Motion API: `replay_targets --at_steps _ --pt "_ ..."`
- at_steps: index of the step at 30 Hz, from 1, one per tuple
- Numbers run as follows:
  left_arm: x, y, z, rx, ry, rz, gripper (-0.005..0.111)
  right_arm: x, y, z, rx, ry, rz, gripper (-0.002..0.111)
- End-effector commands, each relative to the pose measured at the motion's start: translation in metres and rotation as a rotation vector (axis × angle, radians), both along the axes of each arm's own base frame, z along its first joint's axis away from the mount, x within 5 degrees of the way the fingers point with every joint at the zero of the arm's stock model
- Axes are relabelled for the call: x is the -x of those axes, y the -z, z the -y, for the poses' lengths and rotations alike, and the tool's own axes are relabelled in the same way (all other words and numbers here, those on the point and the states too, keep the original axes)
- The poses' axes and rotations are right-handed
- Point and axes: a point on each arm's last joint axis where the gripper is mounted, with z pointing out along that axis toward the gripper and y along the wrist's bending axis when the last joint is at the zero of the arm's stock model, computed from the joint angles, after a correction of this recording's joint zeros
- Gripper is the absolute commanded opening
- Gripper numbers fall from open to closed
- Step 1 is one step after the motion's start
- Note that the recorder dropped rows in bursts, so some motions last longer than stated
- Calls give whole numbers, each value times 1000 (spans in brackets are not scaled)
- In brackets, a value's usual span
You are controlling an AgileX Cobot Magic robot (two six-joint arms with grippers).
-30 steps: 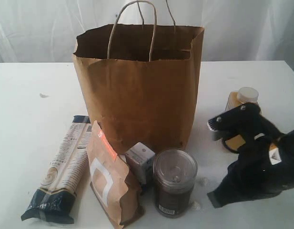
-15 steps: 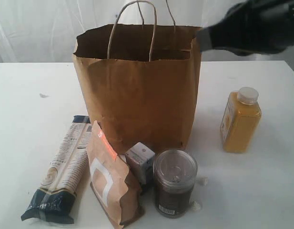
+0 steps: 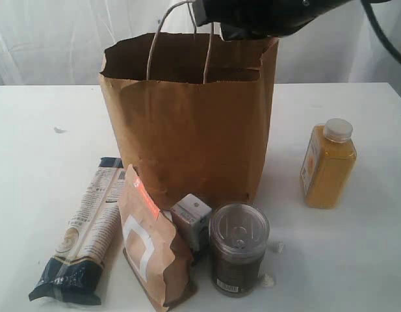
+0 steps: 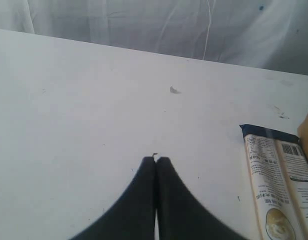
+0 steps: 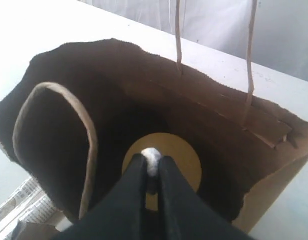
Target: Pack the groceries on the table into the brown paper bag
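While the wide white table (image 3: pixel 44 143) carries everything, the brown paper bag (image 3: pixel 187 130) stands upright on it with its mouth open and serves as the marker for the rest. Directly above the bag's mouth, the dark right arm (image 3: pixel 265 16) reaches across. Flat on the table in front of the bag and off to its left in the exterior view lies the long pasta packet (image 3: pixel 83 234). Just beside it, closer to the bag's front, the brown-orange pouch (image 3: pixel 151 247) stands leaning. Well to the right of the bag, apart from it, the yellow juice bottle (image 3: pixel 328 169) stands upright with its white cap on. In front of the bag's right half stands the pull-tab can (image 3: pixel 238 250), and the small white-blue carton (image 3: pixel 194 220) is wedged between it and the pouch, close against the bag's front. Inside the bag, at the bottom, the yellow-lidded jar (image 5: pixel 183 160) shows its round lid. The right gripper (image 5: pixel 150 162) hangs over that lid within the bag's opening, its fingers drawn almost together and holding a small white item at the tips, too blurred to name. The left gripper (image 4: pixel 154 161) hovers over bare tabletop away from the bag, fingers pressed together and empty.
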Motion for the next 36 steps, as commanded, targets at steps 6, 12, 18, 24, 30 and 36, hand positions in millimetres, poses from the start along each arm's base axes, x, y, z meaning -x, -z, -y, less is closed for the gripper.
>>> replay_targets --at_steps 6,12,18,24,30,36 --pt "0 1 0 6 7 4 0 -12 5 -5 8 9 -40 41" --pt "0 1 0 6 7 4 0 -1 -11 2 -8 4 4 47" --pt "0 1 0 6 7 4 0 18 -33 24 57 47 77 47" --pt "0 1 0 6 7 4 0 42 -48 52 180 110 92 47" --pt "0 1 0 6 7 4 0 73 -61 77 221 144 129 47" --pt "0 1 0 6 7 4 0 112 -50 103 249 141 109 47"
